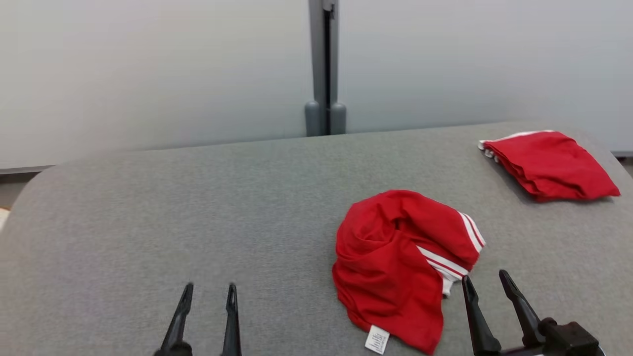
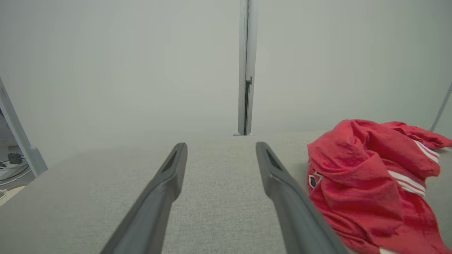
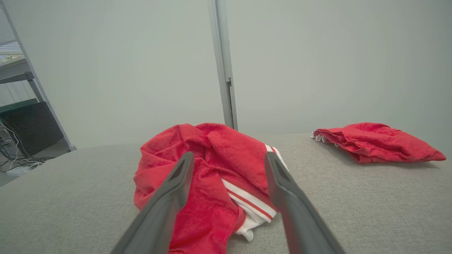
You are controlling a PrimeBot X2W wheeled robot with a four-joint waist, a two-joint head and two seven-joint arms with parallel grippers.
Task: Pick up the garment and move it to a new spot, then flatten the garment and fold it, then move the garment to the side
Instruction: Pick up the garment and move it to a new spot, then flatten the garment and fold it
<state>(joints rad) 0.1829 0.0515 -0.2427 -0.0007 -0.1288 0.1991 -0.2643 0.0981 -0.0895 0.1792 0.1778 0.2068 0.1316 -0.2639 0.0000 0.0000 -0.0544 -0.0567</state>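
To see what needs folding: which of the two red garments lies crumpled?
The nearer garment, bunched up beside the right gripper, its white label showing. The far garment, further back on the right, lies folded flat.

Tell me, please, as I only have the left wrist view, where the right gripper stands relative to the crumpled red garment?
Observer: The right gripper is open and empty beside the crumpled garment, at its near right by the striped hem.
Operator: Is the red behind it a separate piece?
Observer: Yes, a folded red garment lies apart from it, near the far right corner of the table.
Operator: Is that one plain red?
Observer: No, white trim shows along its far left edge.
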